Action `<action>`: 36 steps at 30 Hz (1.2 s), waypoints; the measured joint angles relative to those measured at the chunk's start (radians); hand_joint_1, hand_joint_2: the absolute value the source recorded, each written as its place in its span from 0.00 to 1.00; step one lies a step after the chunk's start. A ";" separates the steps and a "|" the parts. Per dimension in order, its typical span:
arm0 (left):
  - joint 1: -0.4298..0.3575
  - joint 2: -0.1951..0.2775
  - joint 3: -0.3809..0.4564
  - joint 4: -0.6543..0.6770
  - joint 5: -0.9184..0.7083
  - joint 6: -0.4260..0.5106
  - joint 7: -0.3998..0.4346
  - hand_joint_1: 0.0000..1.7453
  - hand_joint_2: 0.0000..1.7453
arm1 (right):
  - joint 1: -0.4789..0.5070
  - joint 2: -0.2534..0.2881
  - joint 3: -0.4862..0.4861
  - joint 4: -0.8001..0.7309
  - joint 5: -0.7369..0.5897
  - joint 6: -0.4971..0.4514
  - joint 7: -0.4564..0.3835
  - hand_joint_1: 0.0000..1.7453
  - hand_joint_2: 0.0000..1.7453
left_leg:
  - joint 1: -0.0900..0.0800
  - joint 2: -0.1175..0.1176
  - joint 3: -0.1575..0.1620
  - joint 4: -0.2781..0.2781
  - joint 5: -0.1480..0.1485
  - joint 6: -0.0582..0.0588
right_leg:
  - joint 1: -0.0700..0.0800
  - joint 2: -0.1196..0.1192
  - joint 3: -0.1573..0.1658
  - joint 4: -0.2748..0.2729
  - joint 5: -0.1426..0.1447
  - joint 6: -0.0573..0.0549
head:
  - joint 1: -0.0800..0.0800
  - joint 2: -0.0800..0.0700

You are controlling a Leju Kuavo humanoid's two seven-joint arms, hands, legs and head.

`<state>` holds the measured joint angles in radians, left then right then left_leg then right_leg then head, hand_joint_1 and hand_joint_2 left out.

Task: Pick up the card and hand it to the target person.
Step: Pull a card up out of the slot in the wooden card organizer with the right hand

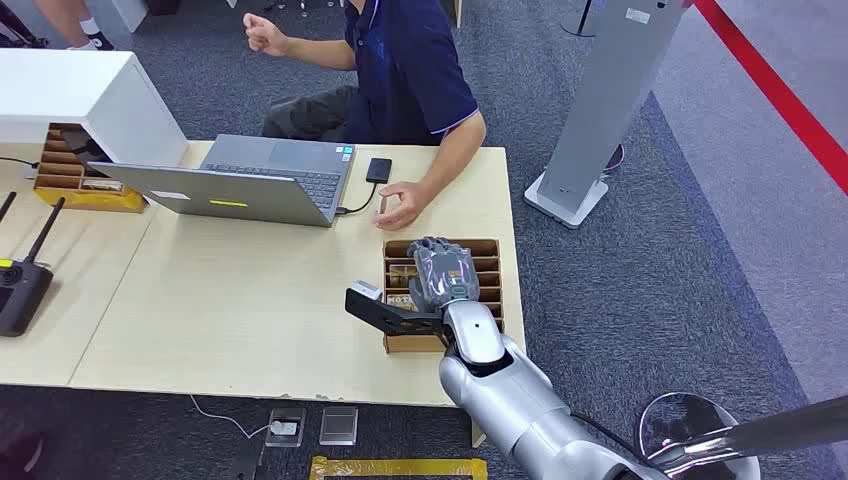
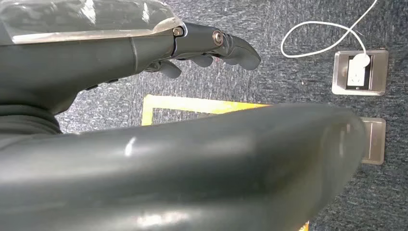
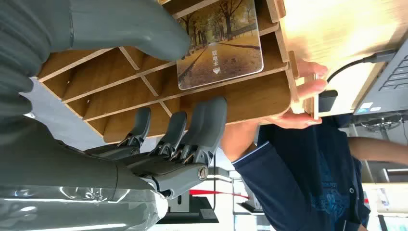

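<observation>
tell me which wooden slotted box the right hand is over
The wooden slotted box near the table's right edge, under the right hand; the other box sits far left beside the laptop.

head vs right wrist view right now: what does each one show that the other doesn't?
Head view alone: the whole table, the open laptop's lid and the router at the table's left end.

Right wrist view alone: the card's printed face, a tree-lined path, lying in a slot near the thumb, with the fingers spread along the box's outside.

Both: the right hand over the wooden slotted box, and the seated person's hand on the table beyond it.
</observation>
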<state>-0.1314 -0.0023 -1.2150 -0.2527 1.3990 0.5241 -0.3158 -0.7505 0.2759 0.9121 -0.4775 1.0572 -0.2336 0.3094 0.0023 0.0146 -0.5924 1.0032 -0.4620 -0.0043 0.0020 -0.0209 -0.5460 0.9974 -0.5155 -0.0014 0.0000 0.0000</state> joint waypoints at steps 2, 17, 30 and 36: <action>0.000 0.001 0.004 0.000 0.003 -0.001 -0.001 0.00 0.00 | 0.000 0.001 0.001 0.001 0.000 0.002 -0.001 0.49 1.00 | 0.000 0.000 0.001 0.000 0.000 0.000 | 0.000 0.000 0.001 0.000 0.000 0.000 | 0.000 0.000; 0.000 0.028 0.009 -0.002 -0.004 -0.042 0.004 0.00 0.00 | 0.006 0.018 0.028 0.016 0.017 0.038 -0.003 0.46 1.00 | 0.000 0.000 0.001 -0.001 0.000 0.000 | 0.000 0.000 0.001 -0.001 0.000 0.000 | 0.000 0.000; 0.000 0.030 0.010 -0.007 -0.011 -0.033 0.013 0.00 0.00 | 0.010 0.023 0.043 0.022 0.023 0.040 0.005 0.59 1.00 | 0.000 0.000 0.001 0.000 0.000 0.000 | 0.000 0.000 0.001 -0.001 0.000 0.000 | 0.000 0.000; 0.001 0.030 0.009 -0.008 -0.014 -0.033 0.013 0.00 0.00 | 0.010 0.020 0.042 0.025 0.022 0.039 0.009 0.71 1.00 | 0.000 -0.001 0.001 -0.001 0.000 0.000 | 0.000 0.000 0.001 -0.001 0.000 0.000 | 0.000 0.000</action>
<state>-0.1308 0.0280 -1.2056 -0.2605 1.3849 0.4908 -0.3032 -0.7400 0.2961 0.9542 -0.4523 1.0795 -0.1950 0.3185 0.0026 0.0141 -0.5911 1.0024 -0.4617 -0.0045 0.0023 -0.0208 -0.5446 0.9963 -0.5152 -0.0014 0.0000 0.0000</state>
